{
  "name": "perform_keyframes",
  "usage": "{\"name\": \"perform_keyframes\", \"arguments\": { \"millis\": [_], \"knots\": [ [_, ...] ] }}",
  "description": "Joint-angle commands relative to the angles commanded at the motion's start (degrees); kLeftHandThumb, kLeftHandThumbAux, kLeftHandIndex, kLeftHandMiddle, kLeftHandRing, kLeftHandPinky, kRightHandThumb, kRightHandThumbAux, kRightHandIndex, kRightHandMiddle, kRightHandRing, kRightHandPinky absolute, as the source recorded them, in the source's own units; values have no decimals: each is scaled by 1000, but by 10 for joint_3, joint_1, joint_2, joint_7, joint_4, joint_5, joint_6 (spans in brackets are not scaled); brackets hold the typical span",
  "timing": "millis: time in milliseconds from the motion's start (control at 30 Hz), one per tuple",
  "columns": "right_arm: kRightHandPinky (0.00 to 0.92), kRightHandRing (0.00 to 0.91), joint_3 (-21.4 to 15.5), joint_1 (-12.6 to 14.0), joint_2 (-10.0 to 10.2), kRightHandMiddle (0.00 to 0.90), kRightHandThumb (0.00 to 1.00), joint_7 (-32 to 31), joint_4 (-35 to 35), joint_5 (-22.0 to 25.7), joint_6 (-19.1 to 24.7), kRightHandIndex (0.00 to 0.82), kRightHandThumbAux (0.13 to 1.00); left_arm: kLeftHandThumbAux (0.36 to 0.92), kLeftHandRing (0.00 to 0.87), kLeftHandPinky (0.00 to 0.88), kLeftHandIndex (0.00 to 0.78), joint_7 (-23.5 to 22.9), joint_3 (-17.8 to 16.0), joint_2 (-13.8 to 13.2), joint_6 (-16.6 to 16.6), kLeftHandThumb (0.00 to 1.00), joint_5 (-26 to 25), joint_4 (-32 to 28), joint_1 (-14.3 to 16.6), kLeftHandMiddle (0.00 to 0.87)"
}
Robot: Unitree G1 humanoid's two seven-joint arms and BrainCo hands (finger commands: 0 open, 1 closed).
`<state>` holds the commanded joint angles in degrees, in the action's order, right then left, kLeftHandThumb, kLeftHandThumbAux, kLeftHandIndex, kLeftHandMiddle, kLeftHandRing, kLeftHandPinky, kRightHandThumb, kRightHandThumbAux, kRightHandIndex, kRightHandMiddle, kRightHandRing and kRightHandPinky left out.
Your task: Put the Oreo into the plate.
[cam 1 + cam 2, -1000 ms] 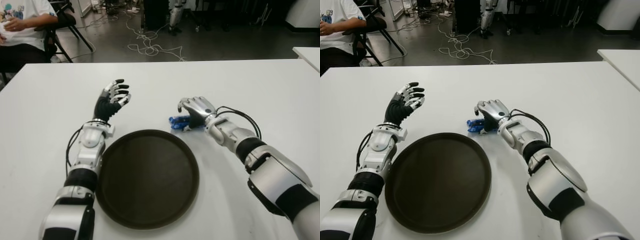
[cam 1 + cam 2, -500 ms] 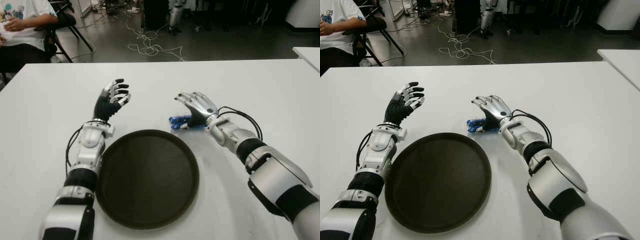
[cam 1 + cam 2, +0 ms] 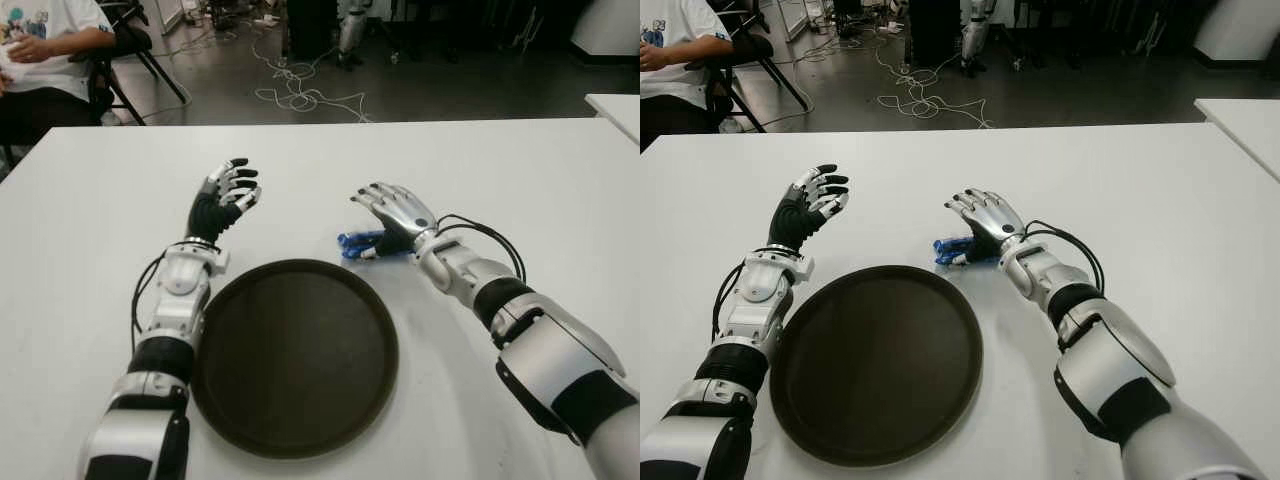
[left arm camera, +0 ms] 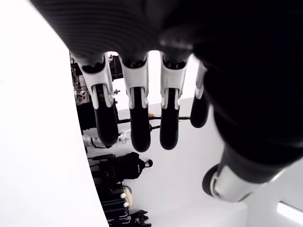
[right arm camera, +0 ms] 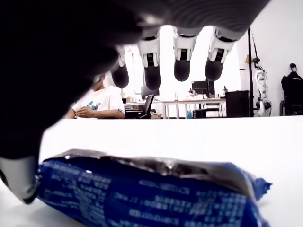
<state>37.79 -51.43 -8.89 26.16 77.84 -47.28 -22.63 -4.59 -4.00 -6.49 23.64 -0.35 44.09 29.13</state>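
The right hand (image 3: 392,213) covers part of the Oreo (image 3: 357,243), so only the pack's left end shows in the eye views; the right wrist view gives a close look at its blue wrapper (image 5: 142,194), lying flat on the table (image 3: 520,180) under the palm, though that view cuts off its lower edge. The fingers (image 5: 151,66) are stretched out above the pack and close together, closed on nothing; whether the palm or thumb touches the wrapper cannot be told. The pack lies on the table just beyond the far right rim of the plate (image 3: 295,355), a dark round tray, and close to it but outside it. The left hand (image 3: 225,195) is raised beyond the plate's far left edge, its fingers (image 4: 135,118) loosely extended and empty. A seated person (image 3: 45,50) is cut off at the far left corner
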Motion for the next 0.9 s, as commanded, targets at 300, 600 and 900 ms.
{"name": "perform_keyframes", "arguments": {
  "millis": [300, 600, 900],
  "knots": [
    [95, 44, -6, 0, -1, 28, 5, -18, 0, 1, 0, 7, 586, 707, 266, 277, 199, 4, 2, -1, 2, 216, 4, -3, -2, 278],
    [300, 241, -4, -3, -4, 212, 10, -26, -2, -2, -5, 145, 614, 716, 266, 278, 198, 0, 2, 0, -2, 244, 2, -4, 0, 281],
    [587, 597, 14, -13, -8, 596, 135, -37, -5, -17, -2, 506, 756, 714, 268, 285, 197, 0, 2, 1, -4, 244, 2, -4, 1, 288]
  ]
}}
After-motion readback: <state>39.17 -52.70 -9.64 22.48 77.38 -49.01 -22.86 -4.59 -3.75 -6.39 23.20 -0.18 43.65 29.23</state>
